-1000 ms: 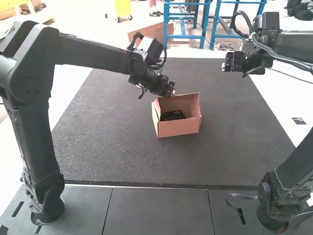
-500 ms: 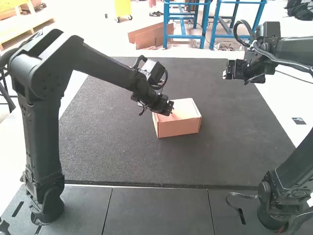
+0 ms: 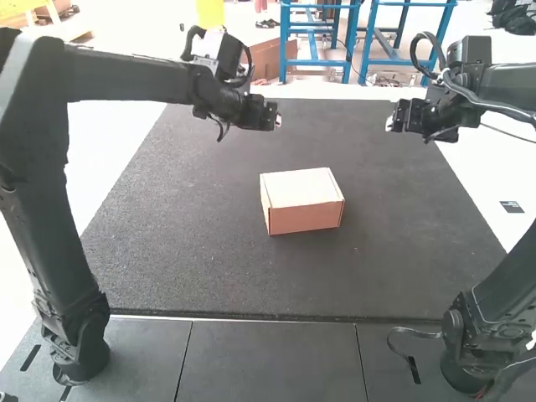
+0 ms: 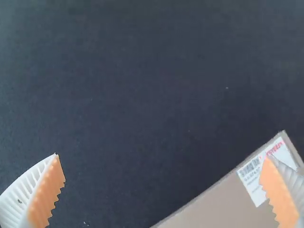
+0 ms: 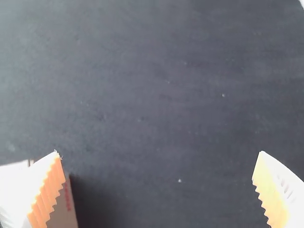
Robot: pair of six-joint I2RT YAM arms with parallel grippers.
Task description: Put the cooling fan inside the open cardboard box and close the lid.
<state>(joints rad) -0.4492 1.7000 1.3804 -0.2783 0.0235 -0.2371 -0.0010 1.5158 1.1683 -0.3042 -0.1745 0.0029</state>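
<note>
The cardboard box [image 3: 302, 199] stands in the middle of the black mat [image 3: 184, 234] with its lid flat down. The cooling fan is hidden. My left gripper [image 3: 270, 115] hangs high over the mat, behind and to the left of the box, open and holding nothing. In the left wrist view its white ribbed fingers [image 4: 35, 194] with orange pads are spread wide, and a corner of the box [image 4: 237, 199] lies beneath them. My right gripper [image 3: 395, 115] hangs at the back right, open and holding nothing, its fingers [image 5: 45, 190] wide apart over bare mat.
The black mat reaches from the far edge to a grey panelled strip [image 3: 268, 360] at the front. Both arm bases stand on that strip, the left one [image 3: 75, 343] and the right one [image 3: 481, 352]. A small black tag [image 3: 512, 206] lies on the floor right of the mat.
The box lid went from standing up to lying flat. My left gripper pressed it down, then rose and drew back to the left. The right arm barely moved.
</note>
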